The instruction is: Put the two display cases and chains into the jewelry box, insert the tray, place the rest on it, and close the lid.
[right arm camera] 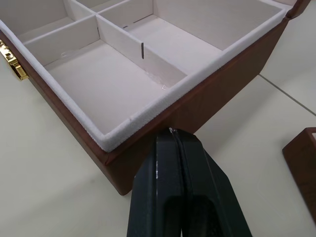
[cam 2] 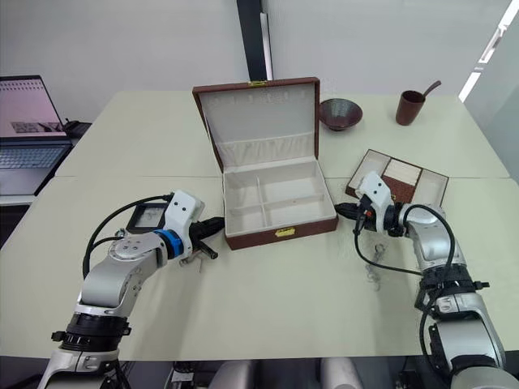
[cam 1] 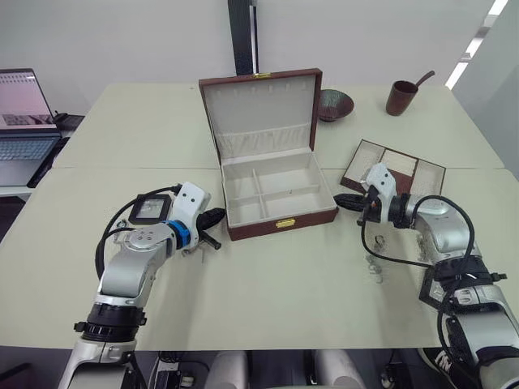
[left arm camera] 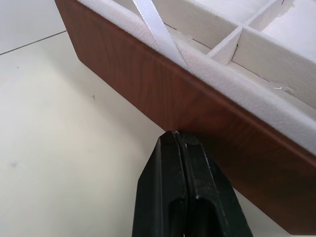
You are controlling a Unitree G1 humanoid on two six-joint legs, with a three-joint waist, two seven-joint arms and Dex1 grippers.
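The jewelry box (cam 1: pixel 268 228) stands open in the middle of the table, its lid (cam 1: pixel 259 109) upright at the back. Its cream compartments look bare apart from a tiny glint. My left gripper (cam 1: pixel 217 217) is shut and empty, its tips at the box's left wall (left arm camera: pixel 148 84). A black display case (cam 1: pixel 150 209) lies just behind that wrist. My right gripper (cam 1: pixel 345 200) is shut too, with nothing in it, tips close to the box's right wall (right arm camera: pixel 207 98). The tray (cam 1: pixel 401 162) lies behind the right arm. A silver chain (cam 1: pixel 375 266) lies on the table under that forearm.
A laptop (cam 1: pixel 20 121) sits off the table's left side. A dark bowl (cam 1: pixel 334 104) and a brown cup (cam 1: pixel 401 97) with a handle sticking out stand at the back right. A white ribbon (left arm camera: pixel 153 27) hangs over the box's left wall.
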